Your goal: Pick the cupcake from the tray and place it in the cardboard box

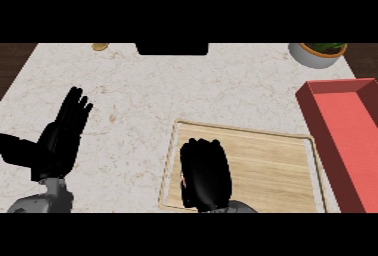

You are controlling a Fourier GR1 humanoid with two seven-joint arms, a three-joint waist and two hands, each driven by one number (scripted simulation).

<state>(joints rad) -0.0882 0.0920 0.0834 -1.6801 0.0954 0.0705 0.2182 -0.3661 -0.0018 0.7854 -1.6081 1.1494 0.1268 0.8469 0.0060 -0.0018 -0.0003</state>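
The right hand [205, 175] hangs over the near-left part of the tray [295, 140], palm down, its fingers pointing toward the tray's far edge and lying close together; whether they curl round anything beneath I cannot tell. Only a sliver of pink shows at the hand's left edge, which may be the cupcake [183, 181] — if so it sits on the tray right under the palm, almost wholly hidden. My guess is that the pick is in hand: the hand is either settling on the cupcake or just closing on it, and nothing is lifted clear yet. The box [347, 135], a red open trough, stands just right of the tray, its long side running alongside the tray's right rim. The next move calls for a sure hold, a lift high enough to clear the box's near wall, then a sweep right across the tray. A potted plant [321, 52] stands beyond the tray's far-right corner — out of the path, I think. The left hand [63, 137] rests open, fingers up, well to the tray's left. A small brown thing [100, 47] lies far beyond, at the counter's [184, 85] back edge.
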